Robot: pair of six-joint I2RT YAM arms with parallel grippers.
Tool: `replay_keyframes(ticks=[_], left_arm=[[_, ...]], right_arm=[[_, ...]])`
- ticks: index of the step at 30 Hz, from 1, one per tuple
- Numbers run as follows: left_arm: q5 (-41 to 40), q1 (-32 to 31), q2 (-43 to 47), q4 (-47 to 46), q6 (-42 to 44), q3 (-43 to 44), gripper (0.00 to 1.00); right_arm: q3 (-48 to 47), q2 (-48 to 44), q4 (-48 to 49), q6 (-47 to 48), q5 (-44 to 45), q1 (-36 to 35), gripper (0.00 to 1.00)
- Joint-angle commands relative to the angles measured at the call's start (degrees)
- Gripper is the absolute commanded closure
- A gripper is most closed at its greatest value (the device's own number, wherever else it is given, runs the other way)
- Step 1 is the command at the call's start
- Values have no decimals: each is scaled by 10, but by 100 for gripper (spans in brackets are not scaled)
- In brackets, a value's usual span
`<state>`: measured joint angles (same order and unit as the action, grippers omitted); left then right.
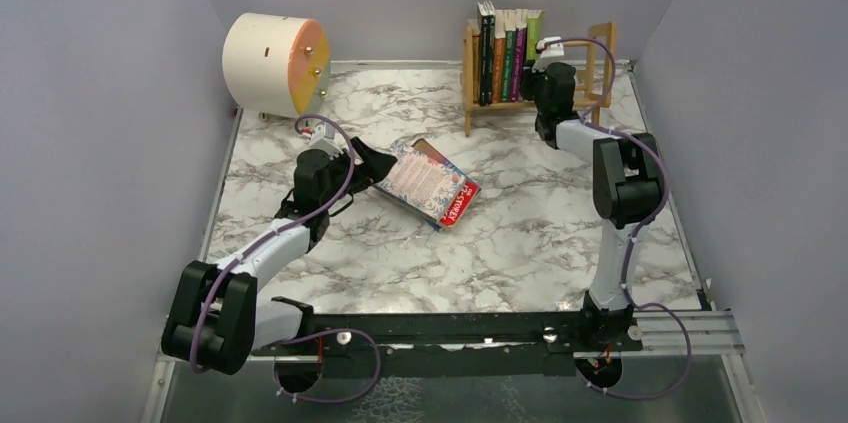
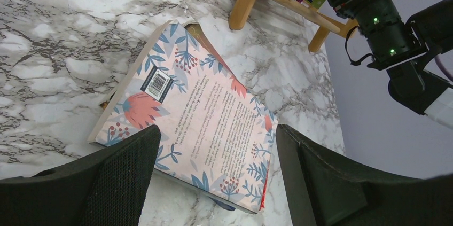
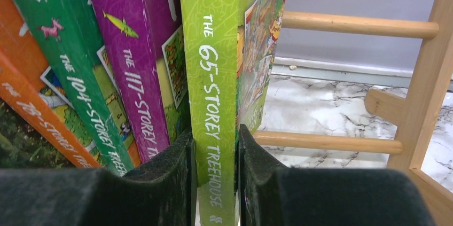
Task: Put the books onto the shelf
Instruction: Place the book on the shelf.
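Now, on the left, the left gripper (image 2: pixel 218 130) hangs with its jaws spread wide over a floral book (image 2: pixel 197 114) that lies on top of other books on the desk (image 2: pixel 53 49), not yet closed on it. Further right, the shelf (image 1: pixel 470 68) at the back of the desk carries a row of upright books (image 1: pixel 500 53). The right gripper (image 3: pixel 216 135) is clamped on the spine of the last one, a light green book (image 3: pixel 213 65), seemingly seating it. Next, I judge, the right should let go and back away, while the left closes on the floral book.
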<state>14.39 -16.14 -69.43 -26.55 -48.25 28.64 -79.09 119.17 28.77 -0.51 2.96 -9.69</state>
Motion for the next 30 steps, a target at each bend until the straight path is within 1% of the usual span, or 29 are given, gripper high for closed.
replay_keyframes(ticks=[1,3,5,11,18,20,22,25,30], left_arm=[[4,2,-1,-24,4,-4,27],[6,2,-3,-25,4,-3,27],[7,2,-4,-26,4,-5,27],[6,2,-4,-30,3,-10,27],[5,2,-5,-31,3,-12,28],[5,2,-6,-32,3,-13,28],[6,2,-7,-32,3,-13,28],[5,2,-5,-33,3,-14,28],[5,2,-3,-32,3,-16,28]], right_arm=[[54,-28,76,-14,-70,-17,99],[80,-26,111,-10,-57,-17,99],[86,-17,121,-5,-47,-17,99],[58,15,85,-5,-38,-17,99],[42,26,68,-20,-41,-17,99],[30,32,51,-22,-44,-17,98],[27,32,45,-29,-42,-17,93],[49,16,67,-39,-37,-17,80],[68,-8,71,-47,-30,-17,68]])
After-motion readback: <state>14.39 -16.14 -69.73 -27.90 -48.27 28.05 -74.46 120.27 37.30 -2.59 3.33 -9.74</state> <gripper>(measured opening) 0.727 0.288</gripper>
